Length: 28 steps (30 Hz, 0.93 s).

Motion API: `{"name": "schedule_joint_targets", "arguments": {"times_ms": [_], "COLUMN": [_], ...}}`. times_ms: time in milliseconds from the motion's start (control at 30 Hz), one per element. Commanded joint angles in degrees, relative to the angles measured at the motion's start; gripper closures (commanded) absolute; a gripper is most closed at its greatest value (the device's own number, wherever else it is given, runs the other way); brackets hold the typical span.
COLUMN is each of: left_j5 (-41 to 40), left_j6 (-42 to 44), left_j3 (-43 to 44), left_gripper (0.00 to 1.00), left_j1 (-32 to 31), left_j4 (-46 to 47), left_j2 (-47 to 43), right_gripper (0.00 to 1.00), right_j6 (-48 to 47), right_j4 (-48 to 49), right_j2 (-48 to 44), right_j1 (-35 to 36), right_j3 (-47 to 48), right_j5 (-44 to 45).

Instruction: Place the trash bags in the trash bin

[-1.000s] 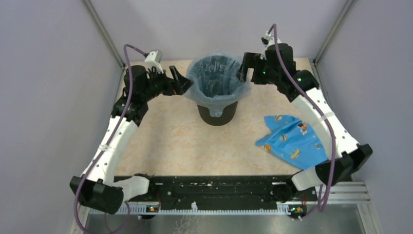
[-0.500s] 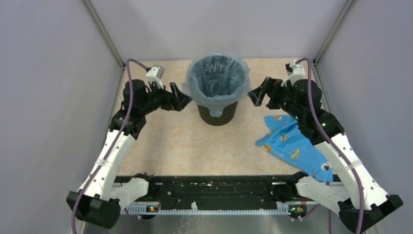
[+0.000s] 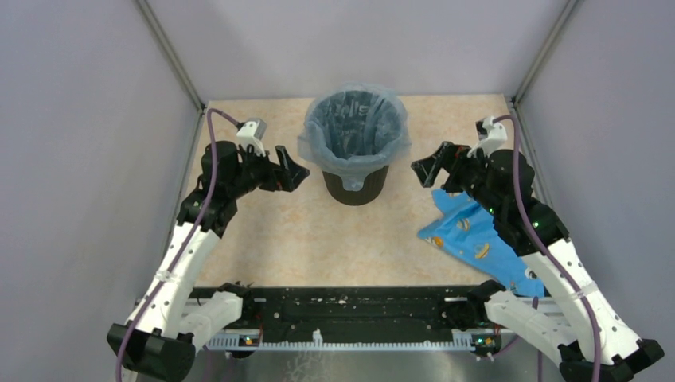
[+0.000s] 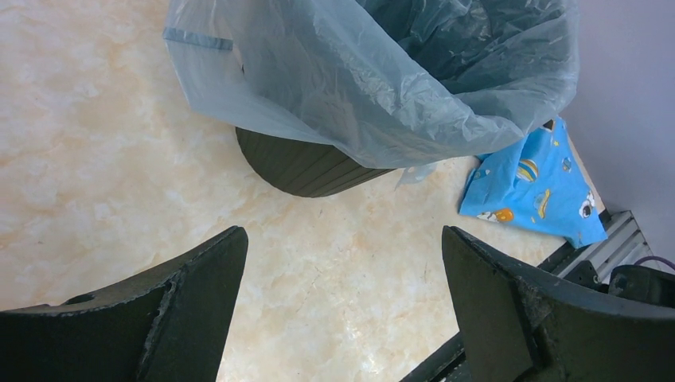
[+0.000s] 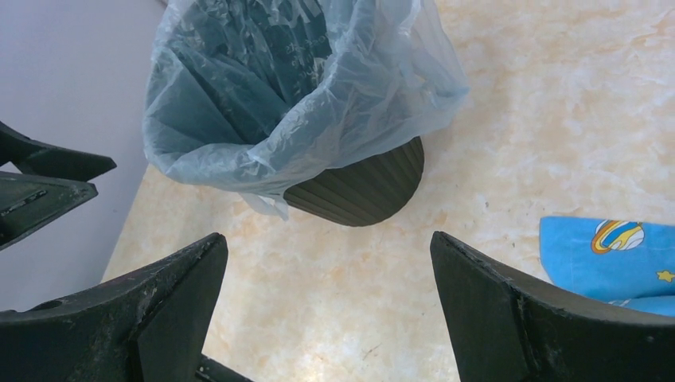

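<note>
At the back of the bench (image 3: 318, 231), the trash bag (image 3: 356, 127) sat inside the trash bin (image 3: 356, 187), folded over its rim. The left gripper (image 3: 294, 169) and right gripper (image 3: 427, 167) stood beside it, spread wide and empty. The job seemed done, though the far rim was hard to see.

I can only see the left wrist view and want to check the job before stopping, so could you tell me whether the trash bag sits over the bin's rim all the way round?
Observer: Yes, from above the trash bag folds over the rim of the trash bin all the way round, its mouth open.
Operator: Thank you. Where is the right gripper, please?
Observer: The right gripper hangs to the right of the bin, apart from it, jaws wide open and holding nothing.
Operator: And the blue cloth, is it clear of the arms?
Observer: No, the right arm passes over the blue cloth, which lies on the table.
</note>
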Motion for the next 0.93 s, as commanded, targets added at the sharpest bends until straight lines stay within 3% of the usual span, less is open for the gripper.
{"name": "schedule_joint_targets", "arguments": {"times_ms": [0,900], "left_j5": [1.1,1.3], "left_j6": [1.4,2.0], "left_j3": [-0.5,-2.2], "left_gripper": [0.02,0.02], "left_j1": [0.2,0.2], "left_j4": [1.1,2.6], "left_j2": [-0.4,-0.9], "right_gripper": [0.01,0.01], "right_j6": [0.4,0.2], "right_j4": [2.3,2.0], "right_j2": [-1.0,-0.8], "right_j1": [-0.4,-0.4], "right_j3": [0.4,0.1], "right_j5": [1.4,1.7]}}
